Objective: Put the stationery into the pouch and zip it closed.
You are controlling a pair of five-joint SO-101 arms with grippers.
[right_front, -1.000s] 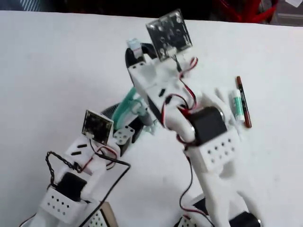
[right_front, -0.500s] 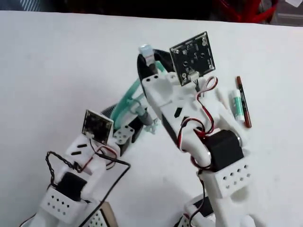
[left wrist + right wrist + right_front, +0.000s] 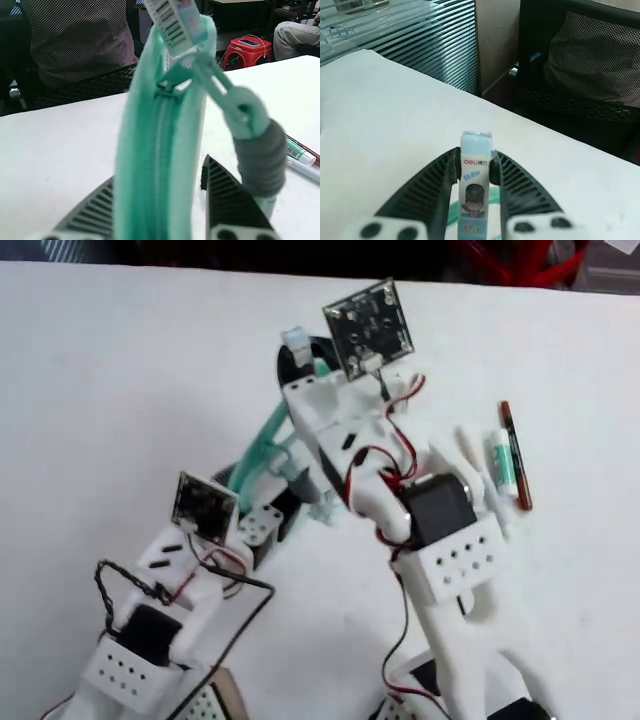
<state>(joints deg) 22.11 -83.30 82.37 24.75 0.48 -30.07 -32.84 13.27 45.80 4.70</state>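
Right gripper (image 3: 476, 159) pinched the eraser (image 3: 475, 200) right at the pouch (image 3: 150, 130) top edge. Left gripper (image 3: 160, 175) clamped the pouch upright, pen (image 3: 515, 455) well apart.

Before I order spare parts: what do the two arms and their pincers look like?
Left arm and right arm: white plastic shells, black motors, dotted holes, a square camera board on each wrist. Red-black-white wires on the right, a black cable on the left. Left pincer and right pincer: black, ribbed, tapering.

Right claw (image 3: 300, 358), eraser (image 3: 295, 339) pinched: swung out toward red pen (image 3: 515, 455) half a second ago, now back near starting spot. Pouch (image 3: 262, 440) edge drawn up longer than at start, apparently stretched; arm partly blocks it.
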